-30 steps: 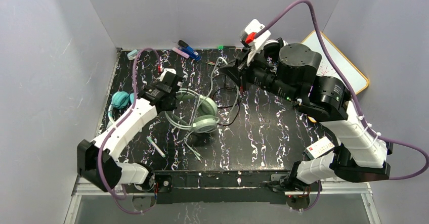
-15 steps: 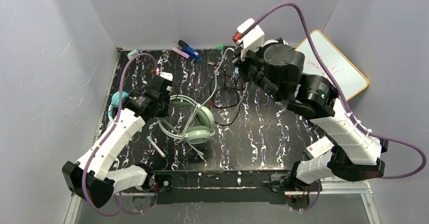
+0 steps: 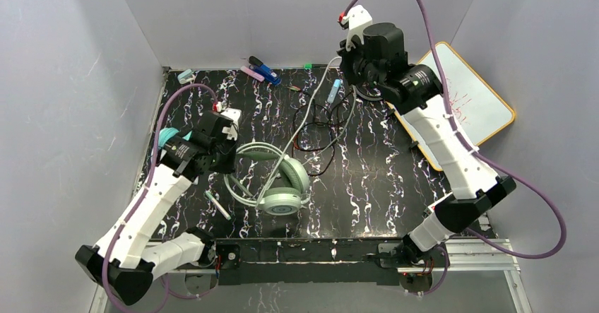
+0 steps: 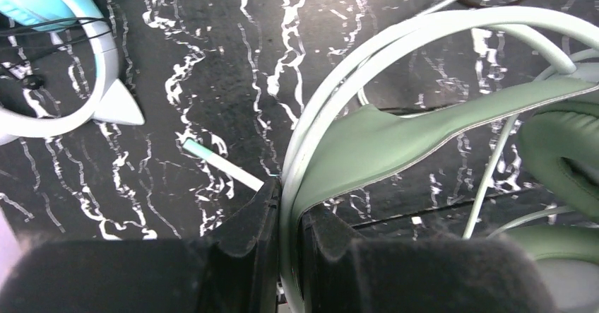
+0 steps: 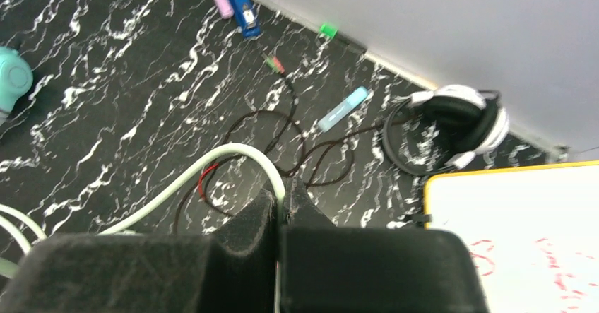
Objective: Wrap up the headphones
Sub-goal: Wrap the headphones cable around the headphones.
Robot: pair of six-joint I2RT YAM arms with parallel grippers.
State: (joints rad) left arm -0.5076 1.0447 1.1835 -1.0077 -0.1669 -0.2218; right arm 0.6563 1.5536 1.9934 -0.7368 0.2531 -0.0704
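Right pincer [image 5: 282,194] lowered and drawn farther away since earlier frame, clamped on pale cable [image 5: 212,159], pulled out straight below it. Left pincer [image 4: 288,200] clamped on band [image 4: 424,126] of mint-green headset [image 3: 282,186]; cups held in the air just ahead. Cable judged light, limp, slippery; band stiff, springy, the better anchor.

Left gripper [image 4: 286,207] clamping mint-green headband [image 4: 395,133] (teal headset [image 4: 49,2] beside)

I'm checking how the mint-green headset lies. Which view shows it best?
Top external: the whole mint-green headset, band and both cups. Left wrist shows only band and parts of both cups, clamped in the left gripper; right wrist only its pale cable in the right gripper.
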